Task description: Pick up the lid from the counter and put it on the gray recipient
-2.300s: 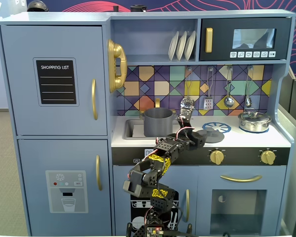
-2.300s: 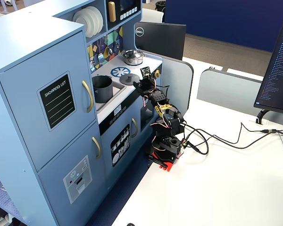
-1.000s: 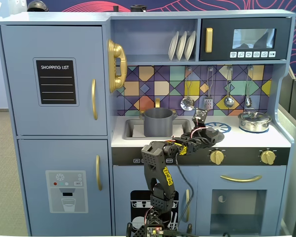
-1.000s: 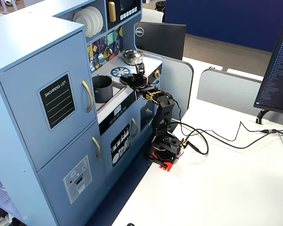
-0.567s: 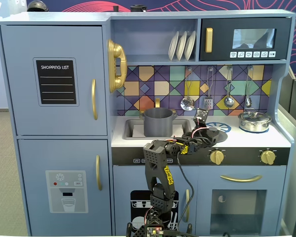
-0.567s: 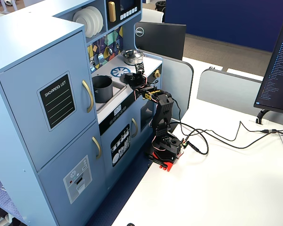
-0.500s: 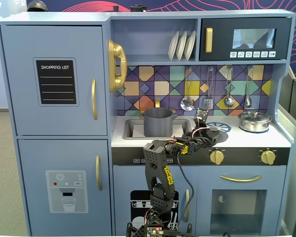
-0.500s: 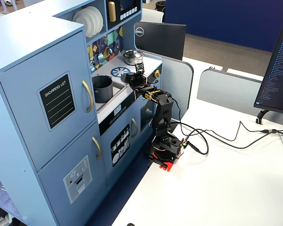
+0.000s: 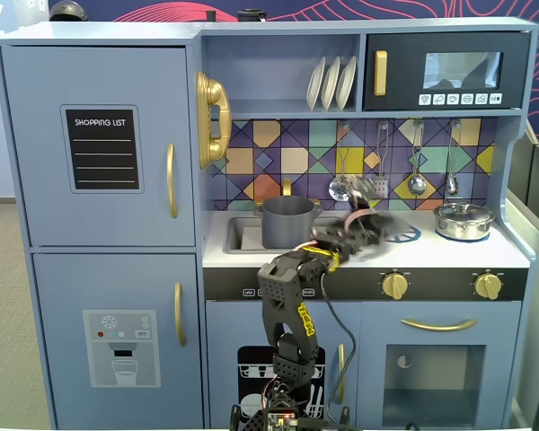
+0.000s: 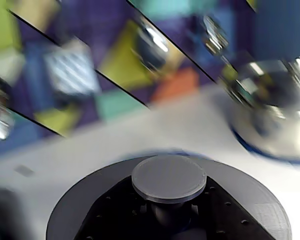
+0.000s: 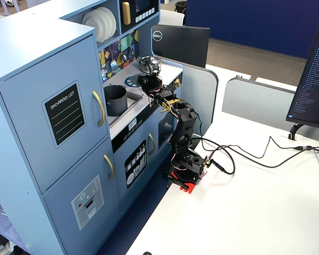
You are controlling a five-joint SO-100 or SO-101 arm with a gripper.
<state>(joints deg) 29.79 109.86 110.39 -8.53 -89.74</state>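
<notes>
Lid (image 10: 168, 178), a flat dark-gray disc with a round central knob, fills the bottom of the wrist view, with the knob facing the camera. The black end effector (image 10: 167, 220) sits just under that knob in the same view, its two black sides pressed in around the knob's stem, so it is clenched on the lid.

In a fixed view from the front, the lid (image 9: 384, 222) shows as a blurred dark shape at the tip of the arm, lifted a little above the table (image 9: 431, 253), the pale worktop of the blue toy kitchen. It hangs near the middle of the table, over the blue burner print (image 9: 401, 233). The end effector (image 9: 364, 223) is blurred there and its grip cannot be made out.

The gray recipient (image 9: 287, 222), a matte dark-gray pot with an open top, stands in the sink recess toward the left end of the table, against the tiled back wall. In that view the lid is to the right of the pot and apart from it, at about the height of the pot's rim.

A shiny silver pot (image 9: 463, 220) with its own lid stands near the right end of the table; in the wrist view it appears blurred at the right edge (image 10: 272, 112).

In a fixed view from the side, the arm reaches from its red base (image 11: 185, 175) on a white desk (image 11: 255, 212) up to the table, with the end effector (image 11: 149, 82) between the gray recipient (image 11: 115, 100) and the silver pot (image 11: 149, 65).
</notes>
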